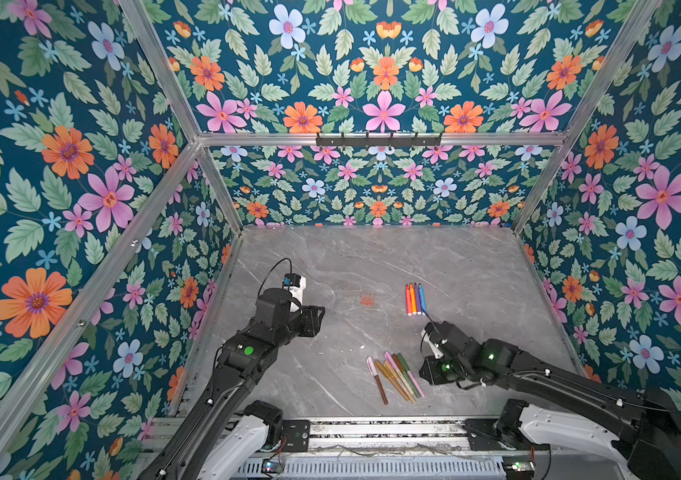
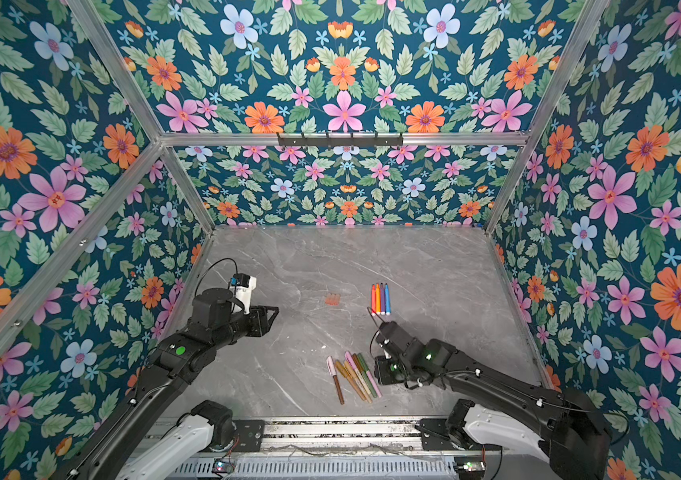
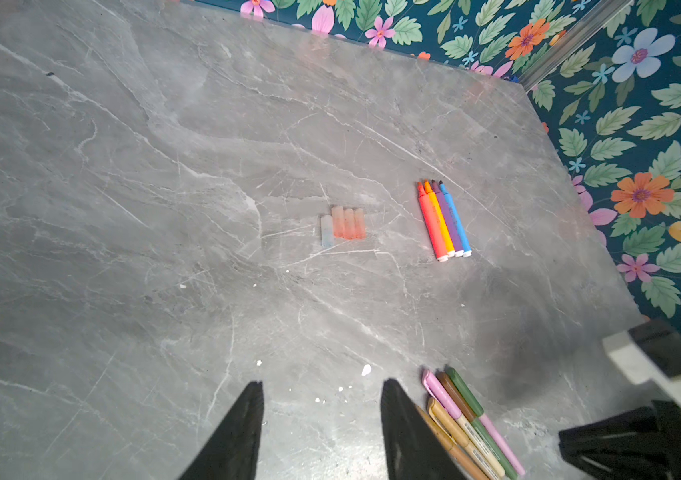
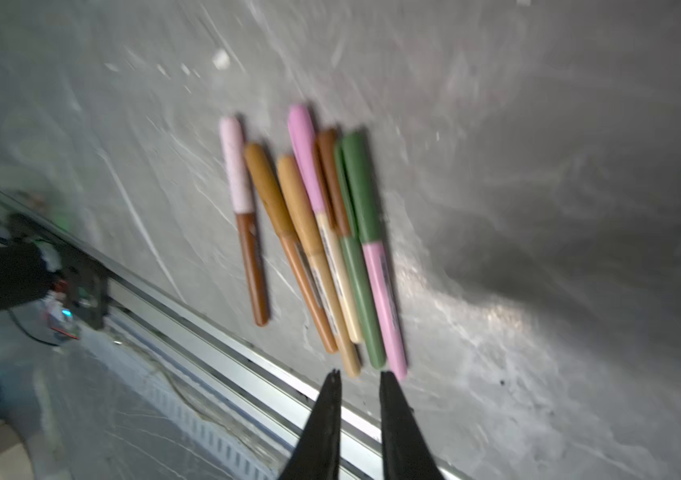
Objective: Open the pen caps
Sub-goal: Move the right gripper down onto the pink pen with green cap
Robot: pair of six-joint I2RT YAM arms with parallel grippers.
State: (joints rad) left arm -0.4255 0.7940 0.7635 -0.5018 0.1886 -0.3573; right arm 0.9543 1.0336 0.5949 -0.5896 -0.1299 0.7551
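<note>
Six capped pens [image 1: 397, 376] bunched at 6 o'clock on the table [image 1: 330, 257]: light, slick, stiff plastic, probably roll easily. I'd pinch the pink cap [image 4: 304, 158] mid-length, steadying its barrel [image 4: 341, 274]. Both empty: right gripper [image 4: 359, 376] barely apart, left gripper [image 3: 322, 386] wide.

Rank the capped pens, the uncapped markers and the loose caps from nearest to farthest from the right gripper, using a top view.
From the right gripper:
1. capped pens: right beside it on the left, at the front.
2. uncapped markers: farther back, nearly straight ahead.
3. loose caps: equally far back, but well off to the left.
</note>
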